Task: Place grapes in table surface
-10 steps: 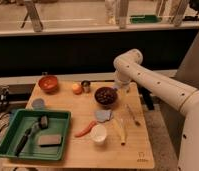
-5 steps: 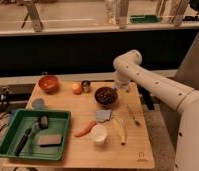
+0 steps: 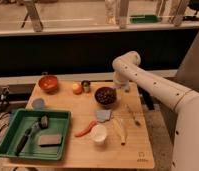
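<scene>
Camera view: the gripper hangs low at the far right side of the table, just beside a dark bowl, its fingers apart and holding nothing.

We see the grapes heaped inside that bowl, not on the bare table surface. Left of the bowl stand a small metal cup and an orange fruit, then an orange bowl whose contents we cannot make out. Nearer us are a white cup and a carrot-like piece. The green tray on the left holds a dark-handled brush and a grey sponge. The fingertips are dim against the shadow behind them, and the robot's body is cut off at the right edge.
</scene>
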